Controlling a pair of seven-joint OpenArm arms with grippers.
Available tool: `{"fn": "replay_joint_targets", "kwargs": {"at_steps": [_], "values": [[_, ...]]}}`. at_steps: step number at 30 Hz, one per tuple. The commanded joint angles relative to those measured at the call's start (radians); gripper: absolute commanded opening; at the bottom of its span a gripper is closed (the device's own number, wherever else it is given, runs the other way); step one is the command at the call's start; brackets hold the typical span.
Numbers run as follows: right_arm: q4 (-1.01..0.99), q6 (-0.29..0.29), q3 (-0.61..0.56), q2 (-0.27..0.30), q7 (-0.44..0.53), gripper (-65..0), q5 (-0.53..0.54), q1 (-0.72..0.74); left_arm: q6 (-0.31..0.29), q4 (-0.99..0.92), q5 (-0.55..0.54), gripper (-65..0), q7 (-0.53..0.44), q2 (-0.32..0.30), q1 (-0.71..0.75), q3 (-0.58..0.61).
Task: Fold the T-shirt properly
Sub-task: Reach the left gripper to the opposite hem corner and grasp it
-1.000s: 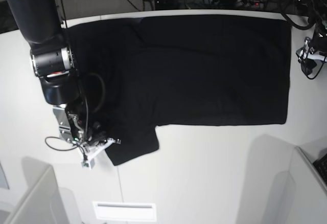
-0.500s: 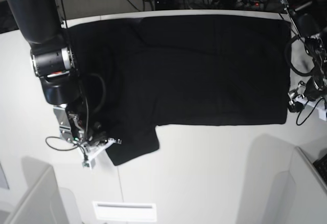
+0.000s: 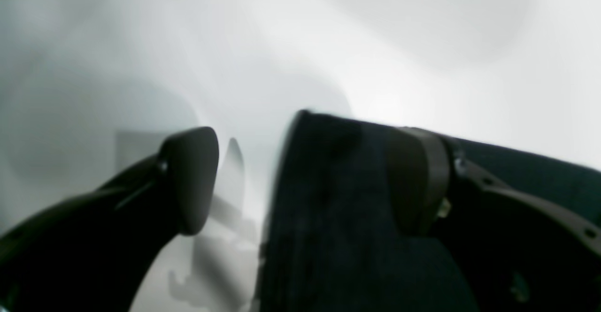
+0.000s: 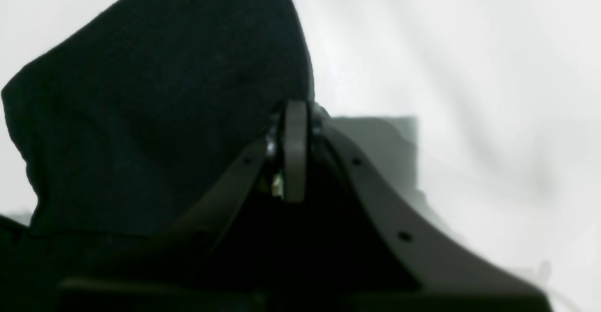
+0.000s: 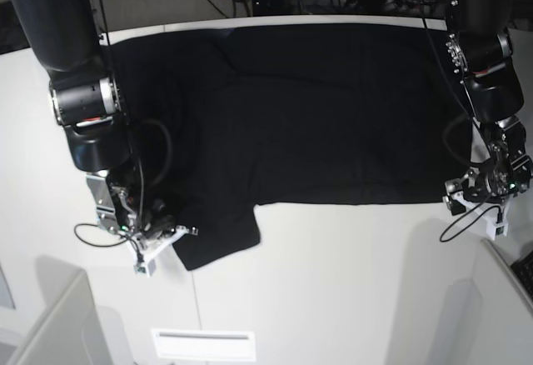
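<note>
The left hand [image 5: 466, 194], newly arrived, straddles the near-right hem corner of the large black cloth T-shirt [image 5: 316, 115], fingers apart. The right hand [image 5: 162, 236] pinches the near-left sleeve, so a fold looks ready to begin.

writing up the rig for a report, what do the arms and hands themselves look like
Both arms are thick, glossy black cylinders with a silvery metal ring at a joint. Thin black cables loop along the wrists. The right hand sits on a light-coloured bracket with exposed metal parts. The left hand is similar. Close up, the fingers are dark curved struts with rounded flat pads.
</note>
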Motion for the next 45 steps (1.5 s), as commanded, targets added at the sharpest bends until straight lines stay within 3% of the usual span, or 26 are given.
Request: {"fn": "replay_joint_targets", "kwargs": {"at_steps": [1,12,20,23,28,35,41,45], "values": [[0.004,0.0,0.002,0.007,-0.018,-65.0,-0.01,0.023,0.006,0.0,0.015,-11.8,-0.027,-0.017,-0.027,-0.006],[0.004,0.0,0.002,0.007,-0.018,-65.0,-0.01,0.025,0.006,-0.102,0.015,-11.8,-0.117,0.015,-0.018,-0.004],[0.004,0.0,0.002,0.008,-0.018,-65.0,-0.01,0.023,0.004,-0.107,0.013,-12.5,-0.119,0.051,-0.016,-0.003],[0.004,0.0,0.002,0.008,-0.018,-65.0,-0.012,0.023,0.004,-0.107,0.013,-24.4,-0.119,0.055,-0.007,-0.003],[0.004,0.0,0.002,0.01,-0.016,-65.0,-0.012,0.02,0.004,-0.105,0.021,-63.0,-0.121,0.081,0.005,-0.003],[0.004,0.0,0.003,0.024,-0.016,-65.0,-0.006,0.02,0.004,-0.024,0.013,-65.0,-0.121,0.08,0.028,-0.009],[0.013,0.0,0.005,0.034,-0.015,-65.0,-0.004,0.017,0.004,0.18,0.012,-65.0,-0.113,0.077,0.126,-0.015],[0.191,-0.001,0.04,0.065,-0.024,-65.0,-0.004,-0.059,0.004,0.281,0.01,-65.0,-0.113,0.08,0.191,-0.016]]}}
